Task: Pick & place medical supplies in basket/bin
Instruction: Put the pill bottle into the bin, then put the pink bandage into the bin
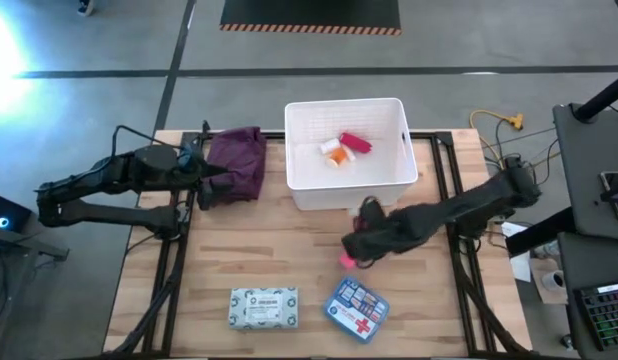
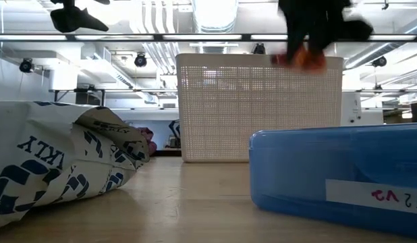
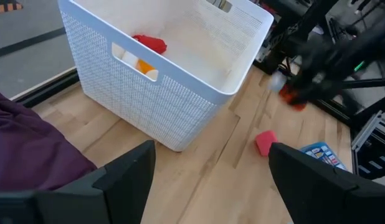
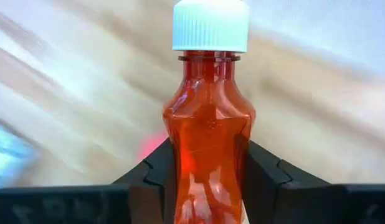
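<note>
The white ribbed bin stands at the table's far middle, with a red item and an orange-and-white item lying on its floor. My right gripper hangs in front of the bin's near wall, shut on an orange-red bottle with a white cap. A small pink item lies on the table just below it. The patterned packet and the blue first-aid box lie near the front edge. My left gripper is open and empty beside the purple cloth. My right gripper pinches the bottle's lower body between its two fingers, one on each opposite side. The neck and white cap stick out past the fingertips. The bottle is lifted clear of the table, about level with the bin's rim.
The purple cloth lies at the far left, next to the bin. Bare wood lies between the bin and the two front items. Cables and equipment stand off the table's right side.
</note>
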